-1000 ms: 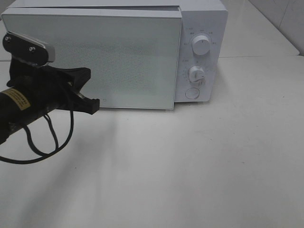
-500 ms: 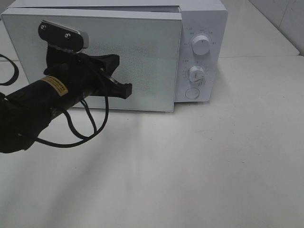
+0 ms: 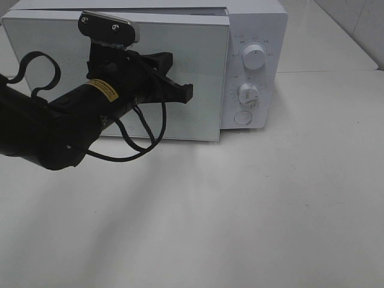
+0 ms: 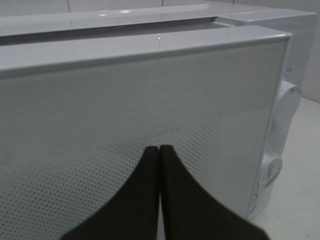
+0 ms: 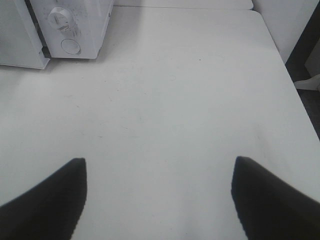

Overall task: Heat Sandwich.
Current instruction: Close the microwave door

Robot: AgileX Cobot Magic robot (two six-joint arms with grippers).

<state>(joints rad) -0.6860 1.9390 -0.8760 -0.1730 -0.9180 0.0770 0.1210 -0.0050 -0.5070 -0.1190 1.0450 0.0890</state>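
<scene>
The left end effector (image 3: 185,93) hangs in front of the door (image 3: 204,48) of the white microwave (image 3: 264,18), its two black fingers (image 4: 145,200) clenched flat together with nothing between them; whether the tips touch the door cannot be told; right of the door sit two dials (image 3: 254,58); the right end effector (image 5: 159,161) hovers over the white counter (image 5: 175,90), spread wide and holding nothing; the sandwich shows in no view, so its place cannot be told
</scene>
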